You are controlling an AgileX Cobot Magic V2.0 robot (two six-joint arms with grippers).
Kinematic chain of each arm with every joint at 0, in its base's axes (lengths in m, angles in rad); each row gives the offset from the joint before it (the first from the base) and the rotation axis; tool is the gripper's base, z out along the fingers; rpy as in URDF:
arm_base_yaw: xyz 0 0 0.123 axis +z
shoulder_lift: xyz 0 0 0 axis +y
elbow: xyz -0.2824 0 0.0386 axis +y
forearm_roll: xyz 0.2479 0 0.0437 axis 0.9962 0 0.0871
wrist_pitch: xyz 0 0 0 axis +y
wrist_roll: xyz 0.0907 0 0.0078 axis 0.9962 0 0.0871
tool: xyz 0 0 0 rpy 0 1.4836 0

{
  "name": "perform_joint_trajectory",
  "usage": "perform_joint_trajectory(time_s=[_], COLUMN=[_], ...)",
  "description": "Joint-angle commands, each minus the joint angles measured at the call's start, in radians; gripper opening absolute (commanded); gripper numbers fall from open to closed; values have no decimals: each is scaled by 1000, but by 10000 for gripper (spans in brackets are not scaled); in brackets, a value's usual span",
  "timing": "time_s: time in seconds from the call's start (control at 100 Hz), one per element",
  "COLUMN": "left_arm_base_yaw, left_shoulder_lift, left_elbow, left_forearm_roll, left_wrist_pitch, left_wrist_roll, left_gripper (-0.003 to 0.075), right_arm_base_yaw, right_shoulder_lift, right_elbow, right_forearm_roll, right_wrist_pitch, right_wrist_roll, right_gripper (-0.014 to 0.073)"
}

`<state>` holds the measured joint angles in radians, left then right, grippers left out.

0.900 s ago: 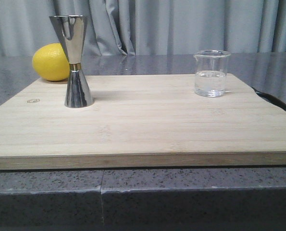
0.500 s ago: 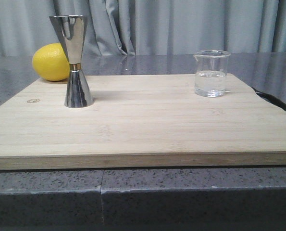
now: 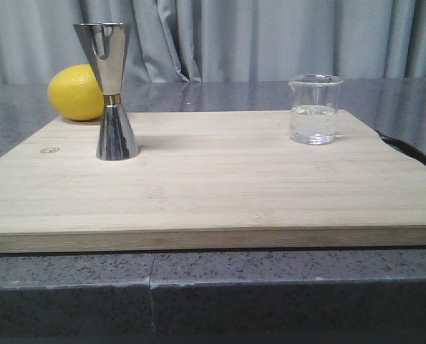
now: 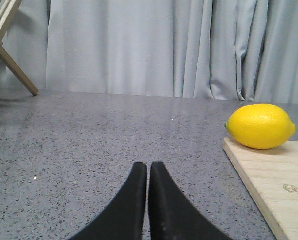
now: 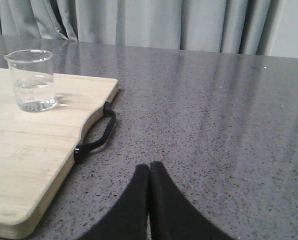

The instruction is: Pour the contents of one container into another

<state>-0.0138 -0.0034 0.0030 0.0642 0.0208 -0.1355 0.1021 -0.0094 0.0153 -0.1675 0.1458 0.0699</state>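
Note:
The small clear glass beaker (image 3: 314, 109) stands upright at the back right of the wooden board (image 3: 220, 186), part full of clear liquid; it also shows as the beaker (image 5: 32, 80) in the right wrist view. The tall steel jigger (image 3: 111, 92) with a gold band stands upright at the board's back left. My left gripper (image 4: 147, 166) is shut and empty over the grey counter, left of the board. My right gripper (image 5: 149, 167) is shut and empty over the counter, right of the board. Neither gripper appears in the front view.
A yellow lemon (image 3: 75, 92) lies on the board behind the jigger, at the board's back left corner (image 4: 261, 126). The board has a black handle (image 5: 96, 135) on its right edge. Grey curtains hang behind. A wooden rack leg (image 4: 11, 60) stands far left.

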Motion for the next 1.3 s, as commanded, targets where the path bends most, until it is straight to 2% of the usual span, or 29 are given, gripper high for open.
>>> perform_joint_trajectory(time_s=[0.0,1.29], left_arm_base_yaw=[-7,-7], left_shoulder_lift=[-28,-28], left_elbow=[39,39], left_forearm_roll=[-2,-2], left_wrist_pitch=[-83,-83], left_wrist_roll=[3,3], left_gripper=[-19,-19], right_arm_base_yaw=[2,2], right_shoulder_lift=[-21,-21], right_elbow=[29,29], right_forearm_roll=[-2,-2], right_wrist_pitch=[-87,-106], right_wrist_roll=[-5,-5], right_gripper=[-73,-73])
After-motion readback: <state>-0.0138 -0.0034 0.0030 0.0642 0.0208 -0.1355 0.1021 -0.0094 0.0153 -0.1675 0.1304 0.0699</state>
